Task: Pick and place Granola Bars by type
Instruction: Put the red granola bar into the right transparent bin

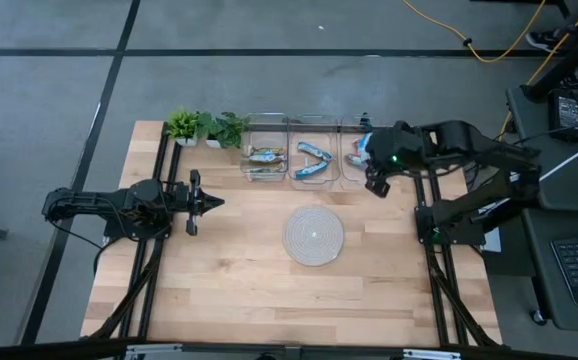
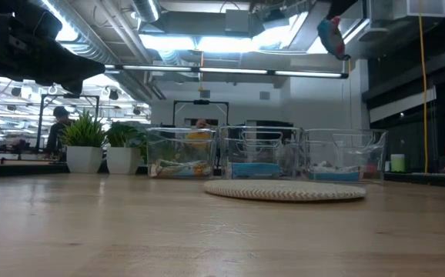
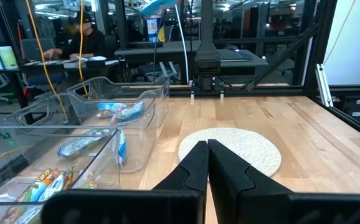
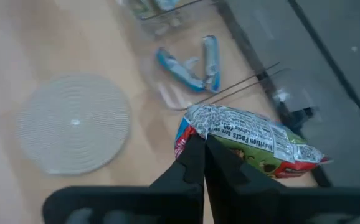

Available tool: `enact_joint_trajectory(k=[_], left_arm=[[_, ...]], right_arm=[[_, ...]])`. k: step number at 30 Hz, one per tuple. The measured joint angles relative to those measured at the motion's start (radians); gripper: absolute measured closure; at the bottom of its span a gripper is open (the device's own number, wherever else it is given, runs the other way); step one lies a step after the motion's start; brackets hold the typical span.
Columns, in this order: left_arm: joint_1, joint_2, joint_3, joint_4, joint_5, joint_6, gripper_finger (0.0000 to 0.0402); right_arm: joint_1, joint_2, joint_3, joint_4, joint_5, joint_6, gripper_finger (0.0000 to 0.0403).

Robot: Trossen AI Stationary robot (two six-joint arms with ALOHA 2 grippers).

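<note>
My right gripper (image 4: 200, 144) is shut on a granola bar (image 4: 255, 144) with a silver, red and green wrapper. It is high above the right clear bin (image 1: 353, 128); the low view shows the bar (image 2: 332, 36) well above the bins. Two blue bars (image 4: 186, 63) lie flat on the floor of the middle bin (image 1: 314, 160). Other bars (image 1: 265, 158) lie in the left bin. My left gripper (image 1: 212, 203) is shut, holds nothing and hovers over the table's left half, pointing at the round woven mat (image 1: 314, 235). My right gripper pinches the granola bar by one crimped end of the wrapper (image 4: 195, 127) between its two fingers. The bar is lifted clear and sticks out sideways past the fingertips, its printed back facing the wrist camera.
Three clear bins stand in a row along the far edge, with two potted plants (image 1: 204, 127) to their left. The mat lies bare at the table's middle (image 2: 284, 190). Bare wood lies near and left of the mat. People sit at desks beyond the table (image 3: 83, 37).
</note>
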Motion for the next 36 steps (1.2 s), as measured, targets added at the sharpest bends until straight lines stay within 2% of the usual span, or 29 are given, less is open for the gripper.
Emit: enact_joint_trajectory(k=[3,8,13,18,23,28,36], left_arm=[[0.000,0.000,0.000,0.000,0.000,0.000,0.0393],[0.000,0.000,0.000,0.000,0.000,0.000,0.0396],[0.000,0.000,0.000,0.000,0.000,0.000,0.0397],[0.000,0.000,0.000,0.000,0.000,0.000,0.0393],[0.000,0.000,0.000,0.000,0.000,0.000,0.0397],[0.000,0.000,0.000,0.000,0.000,0.000,0.0397],[0.000,0.000,0.000,0.000,0.000,0.000,0.0396]], right_arm=[[-0.073,0.003,-0.001,0.031,-0.008,-0.056,0.0396],[-0.201,0.013,-0.001,0.098,-0.093,-0.141,0.0396],[-0.264,0.023,-0.035,0.101,-0.113,-0.180,0.0396],[-0.291,0.022,-0.148,0.123,-0.139,-0.206,0.0396],[-0.334,0.023,-0.327,0.251,-0.149,-0.260,0.0396],[-0.411,0.023,-0.469,0.368,-0.240,-0.303,0.0396],[-0.481,0.022,-0.517,0.384,-0.251,-0.315,0.0396]])
